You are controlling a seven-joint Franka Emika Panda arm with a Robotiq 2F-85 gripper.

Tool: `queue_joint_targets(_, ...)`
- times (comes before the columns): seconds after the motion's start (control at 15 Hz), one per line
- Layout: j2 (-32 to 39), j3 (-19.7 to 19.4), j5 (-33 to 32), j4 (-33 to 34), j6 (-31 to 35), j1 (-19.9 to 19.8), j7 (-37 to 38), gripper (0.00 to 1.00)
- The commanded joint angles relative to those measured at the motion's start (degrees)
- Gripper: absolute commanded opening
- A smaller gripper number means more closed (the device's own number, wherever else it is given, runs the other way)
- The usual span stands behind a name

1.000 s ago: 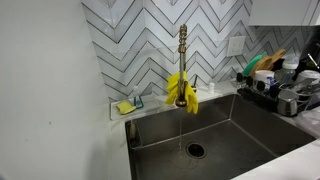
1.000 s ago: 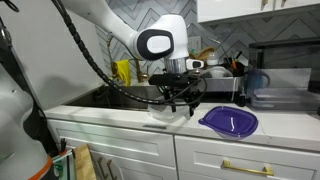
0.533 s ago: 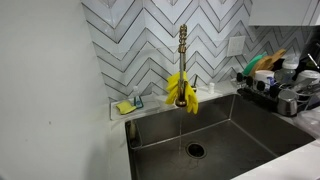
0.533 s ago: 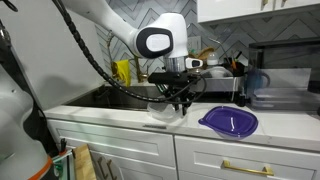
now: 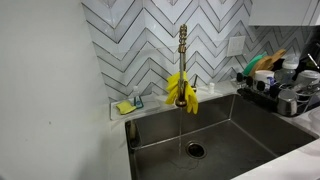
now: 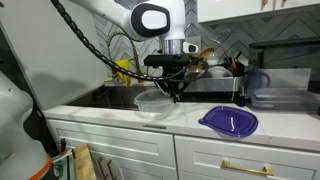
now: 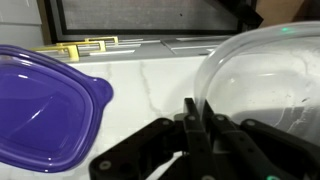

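My gripper [image 6: 173, 93] is shut on the rim of a clear plastic container [image 6: 151, 104], which hangs slightly tilted just over the white counter [image 6: 120, 117]. In the wrist view the fingers [image 7: 190, 112] pinch the thin clear wall of the container [image 7: 272, 80] between them. A purple lid [image 6: 229, 121] lies flat on the counter to one side of the container, and in the wrist view the purple lid [image 7: 40, 100] fills the left. The arm does not show in the exterior view of the sink.
A steel sink [image 5: 250, 135] has a faucet [image 5: 183, 45] draped with yellow gloves [image 5: 181, 90] and a sponge [image 5: 126, 106] on its ledge. A dish rack [image 5: 282, 88] stands beside it. A dark appliance [image 6: 285, 80] sits on the counter past the lid.
The jaws have shut on the container's rim. The arm has risen and shifted toward the sink, taking the container up off the counter.
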Motion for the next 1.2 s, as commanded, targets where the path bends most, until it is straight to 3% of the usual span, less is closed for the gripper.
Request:
queue_joint_targets(0.0, -4.4, 1.3, -0.7, 1.7, -5.6, 1.6, -2.0, 0.02)
queue_joint_targets(0.33, -9.7, 5.1, 4.5, 8.0, -15.1, 6.7, -0.2, 0.02)
queue_joint_targets(0.53, -9.9, 6.7, 11.6, 12.9, -22.3, 10.5, 0.5, 0.02)
queue_joint_targets(0.6, -9.9, 7.2, 13.6, 13.7, -22.5, 11.6, 0.7, 0.02)
queue_joint_targets(0.73, -10.0, 7.1, 10.7, 13.1, -20.8, 10.9, 0.3, 0.07)
queue_joint_targets(1.07, -9.5, 6.5, 10.6, 13.2, -20.8, 10.5, 0.3, 0.07)
queue_joint_targets(1.13, -9.6, 6.4, 11.0, 12.9, -21.0, 10.5, 0.2, 0.02)
